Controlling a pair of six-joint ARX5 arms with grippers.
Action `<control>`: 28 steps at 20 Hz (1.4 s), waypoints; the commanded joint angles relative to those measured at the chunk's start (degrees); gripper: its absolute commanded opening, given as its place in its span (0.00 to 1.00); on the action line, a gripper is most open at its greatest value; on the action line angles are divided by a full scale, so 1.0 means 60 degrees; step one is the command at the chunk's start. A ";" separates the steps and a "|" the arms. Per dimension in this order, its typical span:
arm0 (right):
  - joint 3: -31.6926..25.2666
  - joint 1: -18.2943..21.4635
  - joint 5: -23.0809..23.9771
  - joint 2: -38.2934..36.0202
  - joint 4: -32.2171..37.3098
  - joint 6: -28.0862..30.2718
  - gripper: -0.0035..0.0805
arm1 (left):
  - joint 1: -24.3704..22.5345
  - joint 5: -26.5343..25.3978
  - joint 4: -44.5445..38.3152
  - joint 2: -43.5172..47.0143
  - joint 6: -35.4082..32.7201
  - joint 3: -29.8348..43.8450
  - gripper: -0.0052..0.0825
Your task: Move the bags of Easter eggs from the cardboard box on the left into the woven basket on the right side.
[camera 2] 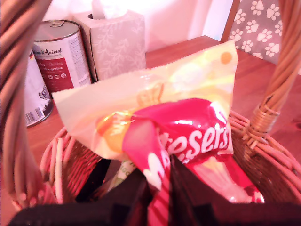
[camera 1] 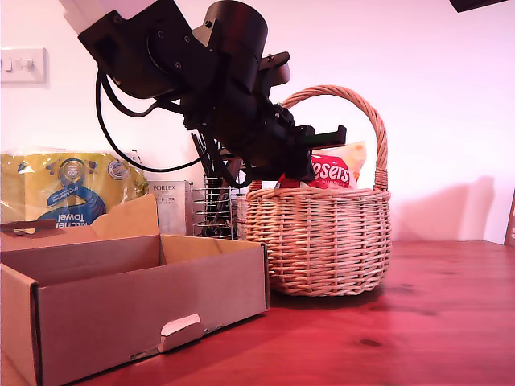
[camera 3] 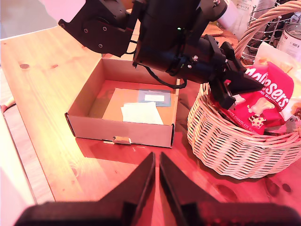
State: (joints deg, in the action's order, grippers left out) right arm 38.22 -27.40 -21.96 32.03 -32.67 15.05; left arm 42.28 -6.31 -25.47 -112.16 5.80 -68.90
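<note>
Box at the exterior view's left, shallow and brown, hand-hole in its near wall; seen from the second wrist view, nothing inside but a white slip and a label on the floor, no bags left. Towel pack and grey carton behind it, no part of the job.

Centre of the exterior view: first gripper reaching in under the basket handle, closed on the red bag. Crinkly red foil, white script lettering, bunched where the jaws pinch it. Held over the basket's inside, leaning on a pale yellow bag already in there.

Basket at the exterior view's right, tan wicker, bulging sides, tall arched handle.

Step in hand: the drop, probably the last one. Next calls for opening the jaws to let the red bag settle, then backing out without catching the handle. Whether the bag already rests on the others is hard to tell from here.

Second gripper hovering above the table before the box, jaws nearly together, holding nothing.
</note>
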 commanded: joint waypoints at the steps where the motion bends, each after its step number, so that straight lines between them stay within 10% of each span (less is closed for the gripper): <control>1: -0.0131 0.0007 -0.0036 -0.0029 0.0015 -0.0011 0.03 | 0.0084 -0.0022 0.0029 -0.0237 -0.0047 -0.0018 0.35; 28: -0.0131 0.0036 0.0528 0.0011 0.0036 -0.0382 0.03 | 0.0663 -0.0987 0.4029 0.2677 -0.1053 0.0018 0.42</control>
State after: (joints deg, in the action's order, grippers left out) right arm 38.22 -27.40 -19.27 32.08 -32.97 13.52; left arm 46.09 -12.21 -1.13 -98.17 -0.27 -70.06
